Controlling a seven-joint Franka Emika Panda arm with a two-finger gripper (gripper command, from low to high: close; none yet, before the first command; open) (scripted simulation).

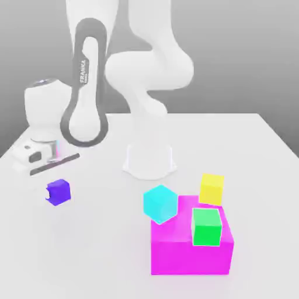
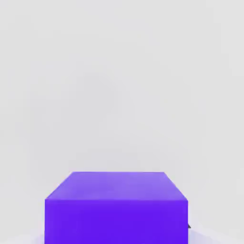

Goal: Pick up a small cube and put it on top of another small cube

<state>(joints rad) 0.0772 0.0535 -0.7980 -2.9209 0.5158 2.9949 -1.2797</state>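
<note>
I see the small plain purple cube (image 1: 58,191) on the white table (image 1: 257,146), well apart from the small plain yellow cube (image 1: 211,188). The gripper (image 1: 52,187) looks lowered around the purple cube (image 2: 116,207); finger spacing I cannot tell.

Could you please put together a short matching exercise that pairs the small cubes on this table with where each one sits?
Things:
1. purple cube
2. yellow cube
3. green cube
4. cyan cube

Places:
A. on top of the big magenta block near its front edge
B. alone on the table at the exterior view's left
C. tilted against the magenta block's left edge
D. on top of the magenta block near its back edge

Pairs: 1-B, 2-D, 3-A, 4-C
</note>
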